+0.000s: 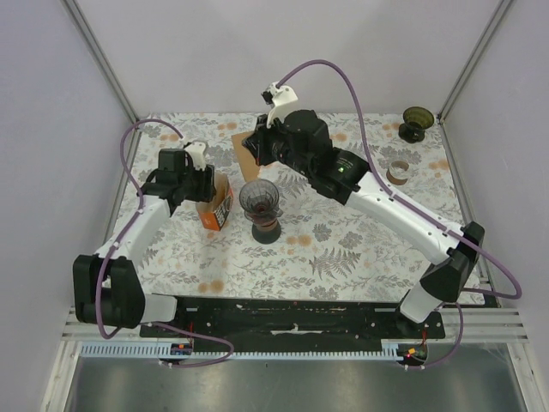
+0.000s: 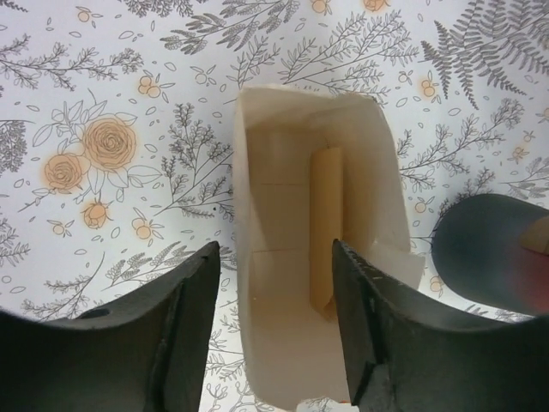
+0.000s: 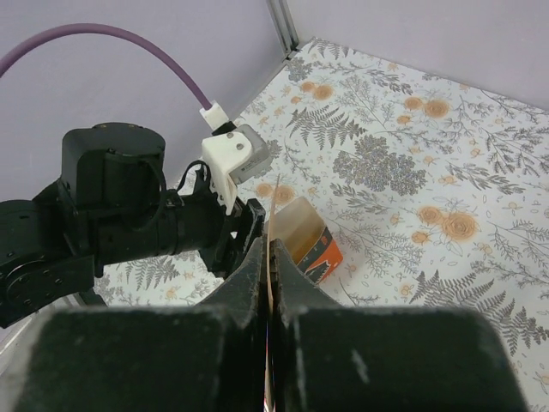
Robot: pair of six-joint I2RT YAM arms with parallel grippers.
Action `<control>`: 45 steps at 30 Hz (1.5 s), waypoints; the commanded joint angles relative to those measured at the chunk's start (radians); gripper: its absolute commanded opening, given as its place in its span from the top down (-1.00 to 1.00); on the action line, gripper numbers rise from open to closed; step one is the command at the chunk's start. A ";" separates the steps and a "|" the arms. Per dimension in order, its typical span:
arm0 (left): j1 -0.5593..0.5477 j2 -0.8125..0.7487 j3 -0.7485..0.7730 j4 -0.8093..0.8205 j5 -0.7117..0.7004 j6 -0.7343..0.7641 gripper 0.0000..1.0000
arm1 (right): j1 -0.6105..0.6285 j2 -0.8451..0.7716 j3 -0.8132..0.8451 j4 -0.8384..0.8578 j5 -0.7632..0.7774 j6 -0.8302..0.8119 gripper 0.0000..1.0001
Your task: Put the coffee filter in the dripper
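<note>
The dripper (image 1: pixel 259 197), a dark glass cone, stands on a dark base in the middle of the table. My right gripper (image 1: pixel 256 154) hovers behind it, shut on a brown paper coffee filter (image 1: pixel 241 150). In the right wrist view the filter (image 3: pixel 274 210) shows edge-on, pinched between the shut gripper (image 3: pixel 270 251). My left gripper (image 1: pixel 201 184) stands open over the open filter box (image 1: pixel 215 204), just left of the dripper. The left wrist view looks down into that box (image 2: pixel 292 223), with the gripper (image 2: pixel 274 300) spread above it and a folded filter (image 2: pixel 326 232) inside.
A second dark dripper (image 1: pixel 416 124) stands at the back right corner. A brown tape ring (image 1: pixel 397 174) lies right of the right arm. Grey walls close in the flowered table (image 1: pixel 343 257) on three sides. The dripper's base (image 2: pixel 489 253) shows at the right of the left wrist view.
</note>
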 commanded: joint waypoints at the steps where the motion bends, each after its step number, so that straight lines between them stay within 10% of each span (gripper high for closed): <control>1: 0.007 -0.045 0.008 0.049 0.045 0.029 -0.35 | -0.002 -0.065 -0.036 0.026 -0.008 -0.013 1.00; 10: 0.005 -0.219 0.190 -0.139 0.213 0.115 -0.73 | 0.000 -0.194 -0.106 0.017 -0.235 -0.282 1.00; 23: 0.007 -0.220 0.588 -0.513 0.551 -0.043 -0.75 | 0.121 -0.509 -0.488 0.204 -0.356 -1.198 1.00; 37: -0.018 -0.273 0.747 -0.746 0.832 0.478 -0.64 | 0.121 -0.434 -0.218 -0.132 -0.482 -0.918 1.00; 45: -0.067 -0.270 0.737 -0.763 0.855 0.532 -0.59 | 0.121 -0.339 -0.155 -0.117 -0.611 -0.824 1.00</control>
